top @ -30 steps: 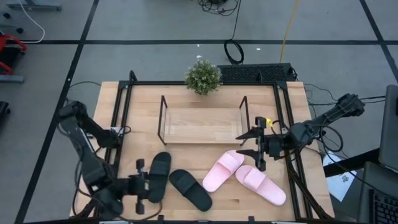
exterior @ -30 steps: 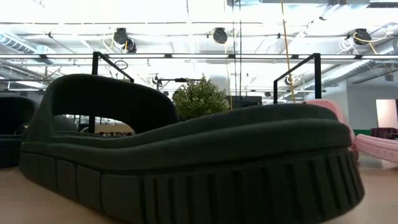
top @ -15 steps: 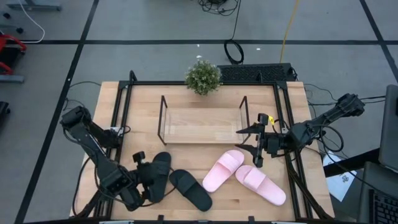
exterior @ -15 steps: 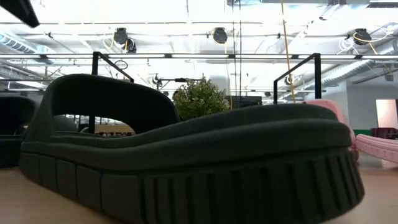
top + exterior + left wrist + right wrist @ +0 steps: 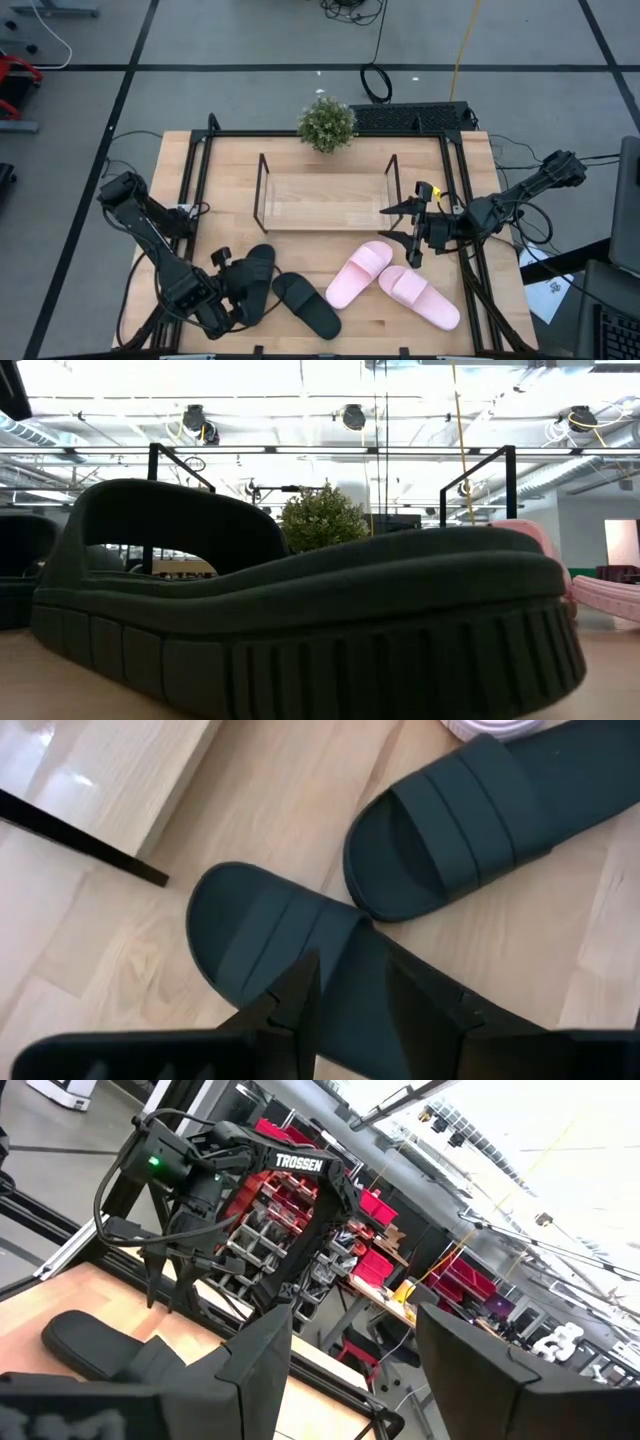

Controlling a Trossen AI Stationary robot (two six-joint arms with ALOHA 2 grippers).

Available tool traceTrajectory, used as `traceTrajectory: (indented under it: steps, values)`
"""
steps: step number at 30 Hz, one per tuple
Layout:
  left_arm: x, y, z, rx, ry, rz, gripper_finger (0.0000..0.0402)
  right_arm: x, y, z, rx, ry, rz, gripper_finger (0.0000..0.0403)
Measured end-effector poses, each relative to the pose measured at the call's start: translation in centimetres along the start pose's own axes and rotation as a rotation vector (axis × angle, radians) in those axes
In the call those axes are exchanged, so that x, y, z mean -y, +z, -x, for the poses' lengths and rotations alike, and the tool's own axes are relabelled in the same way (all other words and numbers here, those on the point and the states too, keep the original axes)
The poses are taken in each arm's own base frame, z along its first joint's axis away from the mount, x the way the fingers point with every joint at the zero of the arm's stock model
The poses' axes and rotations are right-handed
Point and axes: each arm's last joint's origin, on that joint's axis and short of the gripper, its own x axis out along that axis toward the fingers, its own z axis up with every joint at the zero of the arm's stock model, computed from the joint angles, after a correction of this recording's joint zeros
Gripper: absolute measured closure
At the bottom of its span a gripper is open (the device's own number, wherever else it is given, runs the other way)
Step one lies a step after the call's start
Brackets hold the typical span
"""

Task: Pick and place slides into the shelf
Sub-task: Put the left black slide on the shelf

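Here the left hand (image 5: pixel 232 283) sits low over the left black slide (image 5: pixel 255 280) near the table's (image 5: pixel 330 250) front edge, its fingers (image 5: pixel 295 1000) parted over the slide's middle, just behind the strap (whether the pads actually touch the rubber cannot be told). The matte slide lies flat, strap toward the shelf (image 5: pixel 325 200). The second black slide (image 5: pixel 307 304) lies angled just beside it, and the two pink slides (image 5: pixel 390 280) rest together to the right. The right hand (image 5: pixel 412 238) hangs released, fingers spread, beside the shelf's right end, holding nothing.
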Motion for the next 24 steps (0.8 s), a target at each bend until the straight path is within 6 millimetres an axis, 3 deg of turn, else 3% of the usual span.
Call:
traceTrajectory:
  steps: [24]
  values:
    - [-0.22, 0.56, -0.35, -0.015, 0.006, 0.013, 0.0288, 0.0, 0.0, 0.0, 0.001, 0.001, 0.006, 0.0197]
